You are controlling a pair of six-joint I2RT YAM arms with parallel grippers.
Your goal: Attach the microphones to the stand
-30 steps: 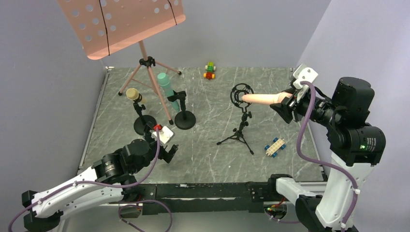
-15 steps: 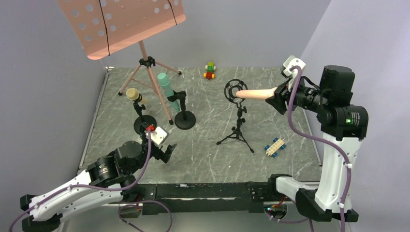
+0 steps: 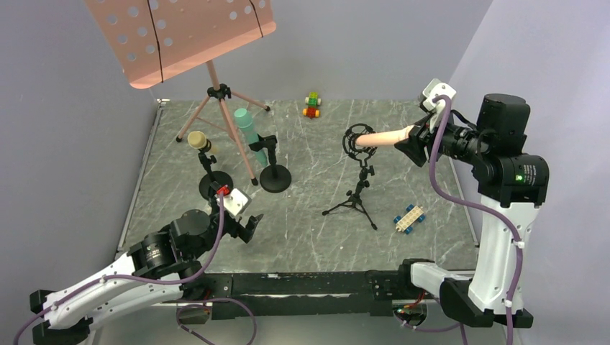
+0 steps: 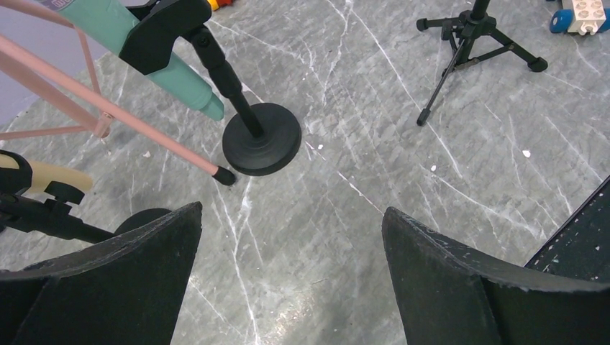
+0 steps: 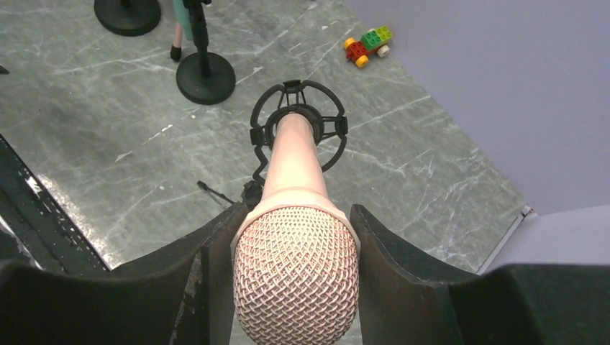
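One pending: pink mic [image 3: 385, 136], clamped in right gripper [image 3: 411, 144], tail at ring [image 3: 359, 140], 2 o'clock. Left gripper [image 3: 248, 226] spread, idle at 7. Risk: off-axis push, snagging ring, toppling light tripod [image 3: 352, 201].

Matte plastic pink microphone [image 5: 293, 162] (woven mesh head); smooth, veined stone-look table [image 3: 302, 212].

Tabletop: dark grey stone-look slab with white veining [image 3: 302, 215], matte and evenly lit, with only soft shadows.
Edge trim: pale metal strip [image 3: 141, 172] along the slab's left side.
Walls: plain lavender-grey left panel [image 3: 65, 144], back panel [image 3: 345, 43] and right panel [image 3: 554, 50], closing in three sides.
Furniture: salmon pink perforated sheet-music stand [image 3: 180, 36], its desk tilted, on a pink tripod [image 3: 214, 75] at the back left corner.
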